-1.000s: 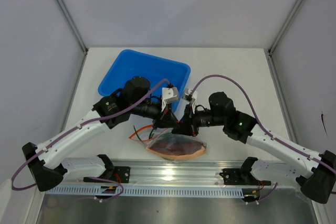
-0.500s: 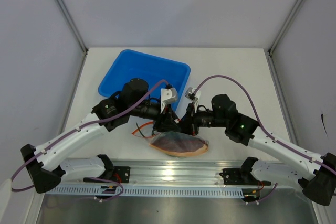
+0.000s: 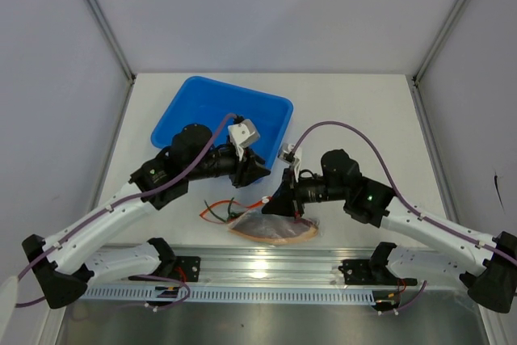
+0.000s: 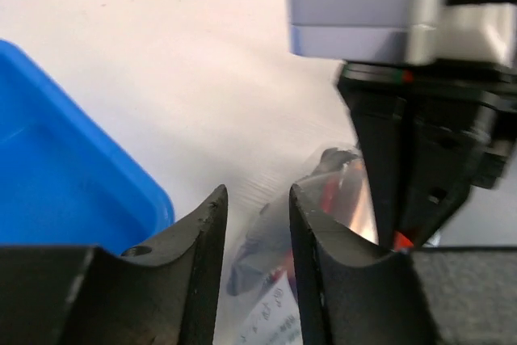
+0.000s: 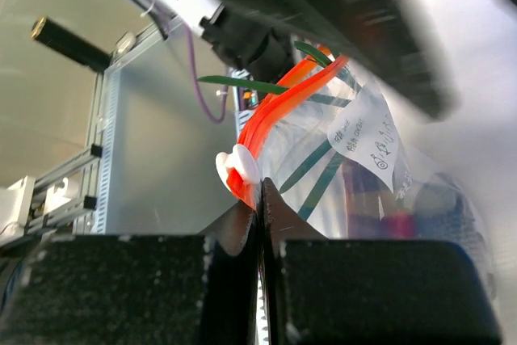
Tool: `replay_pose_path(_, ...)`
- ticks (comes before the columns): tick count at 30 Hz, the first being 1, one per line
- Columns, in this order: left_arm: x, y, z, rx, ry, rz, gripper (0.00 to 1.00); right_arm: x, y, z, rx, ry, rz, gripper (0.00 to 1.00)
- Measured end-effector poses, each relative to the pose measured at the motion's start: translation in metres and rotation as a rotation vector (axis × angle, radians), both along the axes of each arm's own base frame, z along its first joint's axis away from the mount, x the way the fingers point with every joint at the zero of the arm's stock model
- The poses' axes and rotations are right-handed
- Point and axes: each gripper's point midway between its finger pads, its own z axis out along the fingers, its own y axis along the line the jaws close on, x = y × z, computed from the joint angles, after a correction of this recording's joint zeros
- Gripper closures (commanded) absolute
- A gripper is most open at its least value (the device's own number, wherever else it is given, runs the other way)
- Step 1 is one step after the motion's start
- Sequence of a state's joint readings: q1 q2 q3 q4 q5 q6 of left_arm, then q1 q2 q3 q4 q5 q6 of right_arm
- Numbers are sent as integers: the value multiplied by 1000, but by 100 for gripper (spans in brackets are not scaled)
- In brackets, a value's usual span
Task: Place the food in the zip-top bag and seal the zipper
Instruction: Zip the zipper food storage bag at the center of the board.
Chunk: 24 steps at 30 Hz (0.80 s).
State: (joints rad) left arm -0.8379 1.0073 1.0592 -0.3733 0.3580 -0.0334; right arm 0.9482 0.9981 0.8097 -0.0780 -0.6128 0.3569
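Pinching the white-tipped end of the zipper [image 5: 287, 96] with jaws fully closed, the right gripper [image 5: 260, 191] apparently anchors the bag [image 3: 273, 229], held up food-filled near the table [image 3: 363, 111] edge, while the left gripper [image 4: 257, 199] hovers part-open, empty, ready to press the seal.

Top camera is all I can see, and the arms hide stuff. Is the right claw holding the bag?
Observer: Yes. The right wrist view shows the right gripper shut on the zip-top bag, right by the white tip of the zipper.
Operator: And the left claw?
Observer: The left gripper is open, nothing between its fingers; the bag is just past them.
Operator: Anything sticking out?
Observer: A green stem sticks out beside the zipper.
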Motion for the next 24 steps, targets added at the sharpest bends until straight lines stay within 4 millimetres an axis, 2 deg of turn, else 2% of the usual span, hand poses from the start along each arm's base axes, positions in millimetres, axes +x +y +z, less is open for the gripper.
replay_pose_path(2,4,1,-1,6,-2,21,60,-4,1,0,1,0,17,100)
replay_pose_path(4,7,1,-4,14,-3,30,51,-7,1,0,1,2,29,100)
replay_pose_path(7,4,0,-8,18,0,14,46,-8,1,-1,-4,1,31,100)
replay_pose_path(14,-14,7,-18,1,10,-51,45,-4,0,-5,-26,-4,9,100)
replay_pose_path(21,-32,24,0,-88,-71,-65,45,4,2,-7,-39,-8,-32,100)
replay_pose_path(24,-39,26,3,-111,-85,-87,39,6,2,-8,-41,-10,-40,100)
